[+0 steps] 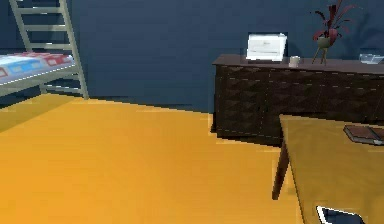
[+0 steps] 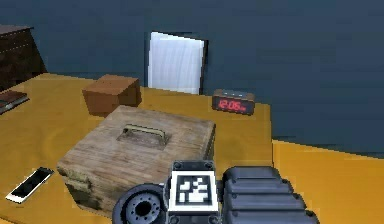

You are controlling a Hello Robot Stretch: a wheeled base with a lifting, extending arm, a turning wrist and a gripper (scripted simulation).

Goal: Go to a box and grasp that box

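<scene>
A small plain brown box (image 2: pixel 111 95) stands on the yellow wooden table (image 2: pixel 300 170), toward its far left. Nearer to me lies a larger wooden crate (image 2: pixel 140 152) with a handle on its lid. At the arm side view's bottom edge a white square with black marks (image 2: pixel 195 192) sits among dark rounded parts. The gripper's dark body (image 2: pixel 140 208) shows right of it, past the crate. I cannot make out its far end, so I cannot tell whether it holds anything.
A digital clock (image 2: pixel 232 102), a phone (image 2: pixel 30 183) and a white chair back (image 2: pixel 177 62) are around the table. Ahead are a dark dresser (image 1: pixel 290 98) with a vase (image 1: pixel 324 45), a bunk bed with ladder (image 1: pixel 45 45), and orange floor (image 1: pixel 120 160).
</scene>
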